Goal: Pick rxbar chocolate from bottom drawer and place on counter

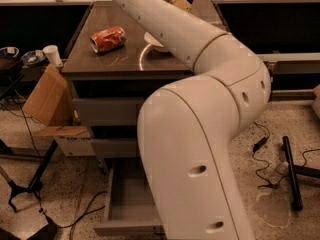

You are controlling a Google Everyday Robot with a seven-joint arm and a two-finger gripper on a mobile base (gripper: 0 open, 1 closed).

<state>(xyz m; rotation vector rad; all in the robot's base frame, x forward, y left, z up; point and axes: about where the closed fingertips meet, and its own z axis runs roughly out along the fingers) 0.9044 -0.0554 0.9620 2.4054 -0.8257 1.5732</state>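
The bottom drawer [129, 204] is pulled open at the foot of the grey cabinet, and its plain grey floor shows bare on the left. My big white arm [200, 134] covers its right part. The rxbar chocolate is not visible. The counter [100, 61] is the glossy brown-grey top of the cabinet. My arm runs up over the counter and ends at the top edge of the camera view. My gripper shows in part behind the arm.
An orange soda can [107, 38] lies on its side on the counter's left. A white dish [151, 39] and a tan-gold thing [182, 2] show beside the arm. A cardboard box [47, 101], a white cup [51, 55] and stand legs [25, 191] are at the left. Cables [262, 159] lie on the floor at the right.
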